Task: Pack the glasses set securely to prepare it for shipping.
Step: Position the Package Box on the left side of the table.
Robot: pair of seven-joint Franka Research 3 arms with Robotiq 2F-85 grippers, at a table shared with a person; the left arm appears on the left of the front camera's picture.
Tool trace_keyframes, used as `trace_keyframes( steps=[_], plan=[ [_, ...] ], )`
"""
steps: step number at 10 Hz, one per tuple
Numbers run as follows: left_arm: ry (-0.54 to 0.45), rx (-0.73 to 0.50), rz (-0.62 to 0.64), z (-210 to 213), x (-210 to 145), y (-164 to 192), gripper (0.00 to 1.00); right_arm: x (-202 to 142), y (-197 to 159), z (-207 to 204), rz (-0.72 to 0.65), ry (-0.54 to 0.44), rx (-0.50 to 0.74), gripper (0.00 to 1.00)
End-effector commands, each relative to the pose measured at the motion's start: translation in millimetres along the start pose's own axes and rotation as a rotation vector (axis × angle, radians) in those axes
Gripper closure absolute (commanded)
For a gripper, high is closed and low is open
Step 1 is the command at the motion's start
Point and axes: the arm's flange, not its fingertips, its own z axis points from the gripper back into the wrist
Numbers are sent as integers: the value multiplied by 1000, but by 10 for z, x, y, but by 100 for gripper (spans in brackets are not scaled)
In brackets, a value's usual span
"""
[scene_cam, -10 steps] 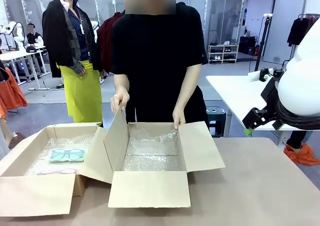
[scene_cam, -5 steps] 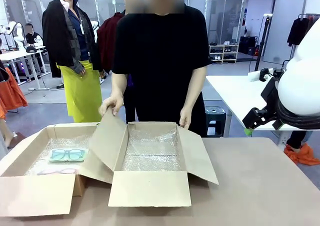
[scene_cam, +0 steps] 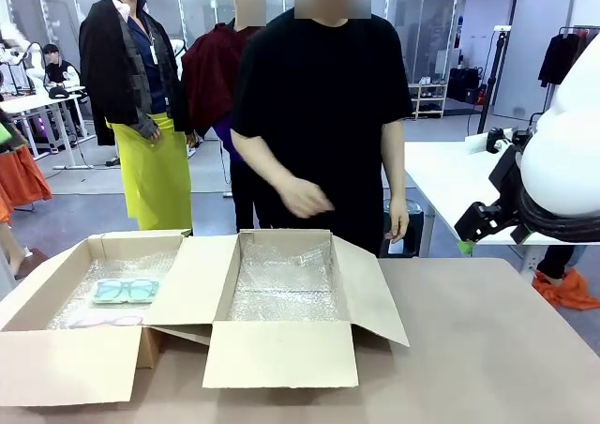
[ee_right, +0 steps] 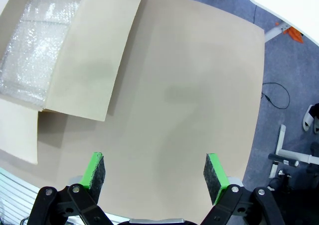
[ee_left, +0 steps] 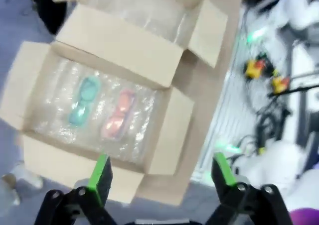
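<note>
Both packs of the glasses set, mint-green pack (ee_left: 83, 99) and pink pack (ee_left: 118, 114), lie cushioned on bubble wrap (scene_cam: 82, 291) in the nine-o'clock cardboard box (scene_cam: 66, 363). The left gripper (ee_left: 162, 173) and the right gripper (ee_right: 154, 170) hover spread wide, empty.

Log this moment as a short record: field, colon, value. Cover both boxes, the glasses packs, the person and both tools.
left box: open, bubble-wrap lined
mint-green pack: flat in left box
pink pack: beside the mint-green one, same box
right box: open, bubble wrap inside, no packs
person's hands: off the boxes
left tool: open, above left box
right tool: open, above bare table
</note>
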Motion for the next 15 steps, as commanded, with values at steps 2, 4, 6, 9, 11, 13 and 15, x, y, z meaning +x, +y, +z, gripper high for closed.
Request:
trace_keyframes(
  steps=[2,4,6,9,11,13,15],
  plan=[
    [160,271,-98,-755,88,-653,0,9,12,17,7,-6,-7,0],
    [182,367,-145,-960,131,-786,0,9,12,17,7,-6,-7,0],
    [107,389,-127,-1079,165,-804,0,9,12,17,7,-6,-7,0],
    [59,312,-92,-1246,176,-771,0,9,12,17,7,-6,-7,0],
    [-19,251,-70,-1189,147,-749,0,9,12,17,7,-6,-7,0],
    [82,301,-94,-1252,181,-755,0,9,12,17,7,-6,-7,0],
    [82,301,-94,-1252,181,-755,0,9,12,17,7,-6,-7,0]
  ],
)
